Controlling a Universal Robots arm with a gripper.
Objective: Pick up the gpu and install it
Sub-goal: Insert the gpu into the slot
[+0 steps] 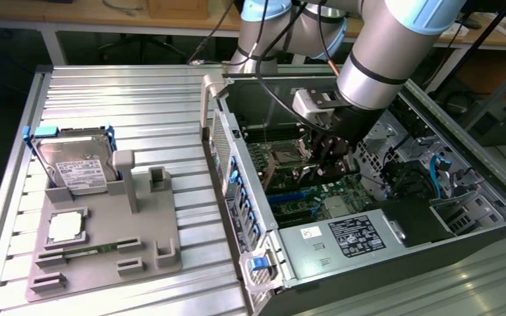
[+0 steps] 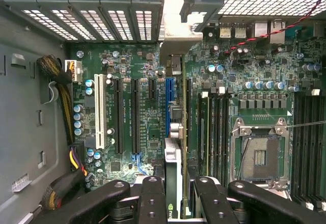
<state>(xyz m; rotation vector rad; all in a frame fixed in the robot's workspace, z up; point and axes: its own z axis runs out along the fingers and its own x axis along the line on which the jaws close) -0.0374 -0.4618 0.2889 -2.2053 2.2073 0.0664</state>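
The black-fingered hand is clamped on the thin dark gpu card, edge-on above the green motherboard; lowering squarely over the slot looks wise.

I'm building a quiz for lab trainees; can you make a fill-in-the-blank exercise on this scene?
1. The hand grips the ___ above the motherboard.
2. The hand is inside the open computer ___.
3. On the gray holder, the hard drive stands ___.
4. The motherboard's CPU socket is ___.
Missing words: gpu; case; upright; empty.
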